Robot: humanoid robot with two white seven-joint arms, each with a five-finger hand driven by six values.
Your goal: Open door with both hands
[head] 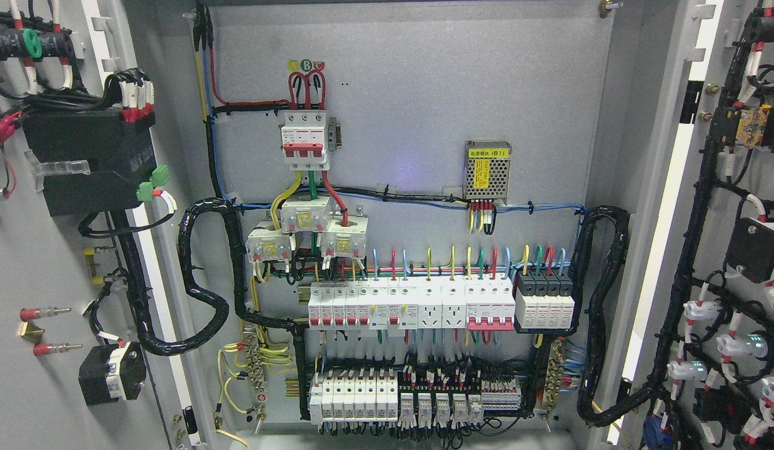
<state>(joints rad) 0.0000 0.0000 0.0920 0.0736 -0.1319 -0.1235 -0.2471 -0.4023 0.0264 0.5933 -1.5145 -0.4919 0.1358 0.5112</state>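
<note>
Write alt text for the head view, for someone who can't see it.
An electrical cabinet stands with both doors swung open, left door and right door, showing rows of circuit breakers and coloured wiring on a grey back panel. No robot hand is in view.

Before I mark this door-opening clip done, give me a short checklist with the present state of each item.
1. Left door swung open, inner side showing: ok.
2. Right door swung open, inner side showing: ok.
3. Cabinet back panel with its breaker rows fully exposed: ok.
4. Black cable loom to the left door hanging free, not pinched: ok.
5. Either hand clear of the doors: cannot tell, neither is in view.
</note>
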